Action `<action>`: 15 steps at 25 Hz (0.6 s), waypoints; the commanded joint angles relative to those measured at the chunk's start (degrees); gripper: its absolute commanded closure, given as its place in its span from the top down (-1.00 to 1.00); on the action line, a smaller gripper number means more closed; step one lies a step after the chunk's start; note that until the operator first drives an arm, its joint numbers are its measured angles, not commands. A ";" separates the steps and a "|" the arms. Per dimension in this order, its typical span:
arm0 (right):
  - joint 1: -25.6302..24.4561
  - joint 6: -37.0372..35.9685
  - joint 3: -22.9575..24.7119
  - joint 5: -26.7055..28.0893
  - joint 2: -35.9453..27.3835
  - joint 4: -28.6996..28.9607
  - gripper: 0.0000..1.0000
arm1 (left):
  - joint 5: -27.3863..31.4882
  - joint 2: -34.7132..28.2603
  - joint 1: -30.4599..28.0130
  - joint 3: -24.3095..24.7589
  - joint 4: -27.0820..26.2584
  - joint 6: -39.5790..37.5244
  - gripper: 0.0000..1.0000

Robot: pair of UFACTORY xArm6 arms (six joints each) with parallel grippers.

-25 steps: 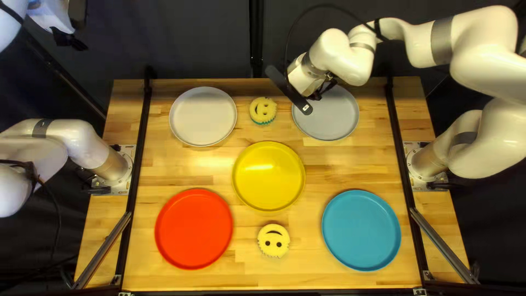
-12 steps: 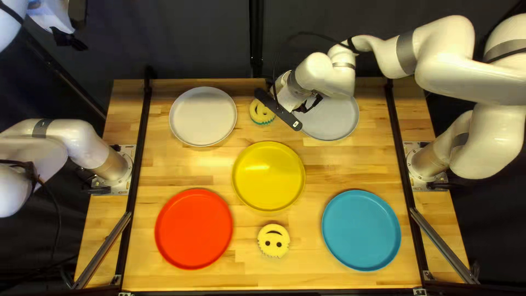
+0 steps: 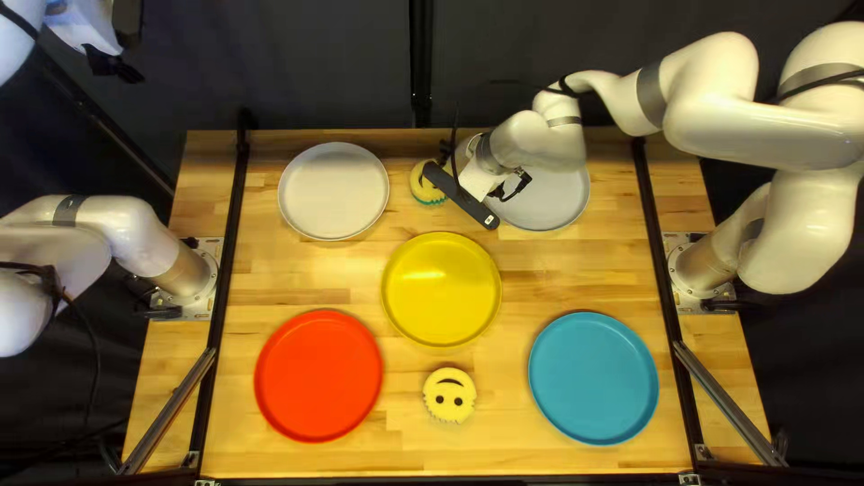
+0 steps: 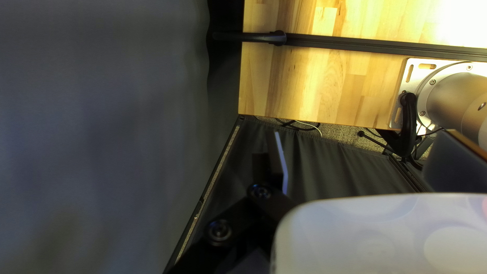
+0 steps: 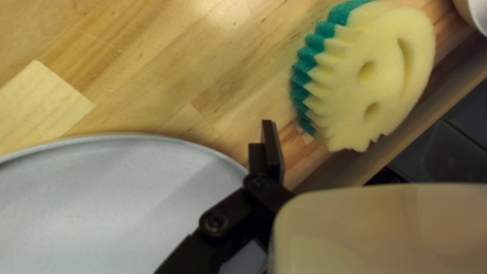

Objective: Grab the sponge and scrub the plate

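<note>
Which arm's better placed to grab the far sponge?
Right. The right gripper, open, hangs just beside the far sponge, by the rim of the grey plate. The left gripper is off the table, past its left edge.

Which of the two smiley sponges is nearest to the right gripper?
The far sponge, between the white plate and the grey plate: the right gripper hangs beside it. The other sponge lies far from it.

My right end effector hangs over the tabletop just beside the far sponge, which lies between the far-left plate and far-right plate. The near sponge lies before the middle plate.
</note>
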 commanded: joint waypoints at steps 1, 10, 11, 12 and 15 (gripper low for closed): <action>0.11 -0.15 0.19 0.23 -0.35 0.27 1.00 | 0.00 0.00 0.00 0.00 0.00 0.00 1.00; 0.06 2.84 -0.64 -0.61 1.58 -2.34 1.00 | 0.00 0.00 0.00 0.00 0.00 0.00 1.00; 0.05 3.85 -0.72 -0.90 1.89 -3.43 1.00 | 0.00 0.00 0.00 0.00 0.00 0.00 1.00; 0.01 6.40 -0.94 -1.59 2.62 -6.43 1.00 | 0.00 0.00 0.00 0.00 0.00 0.00 1.00; -0.19 10.04 -1.57 -2.86 3.98 -11.43 1.00 | 0.00 0.00 0.00 0.00 0.00 0.00 1.00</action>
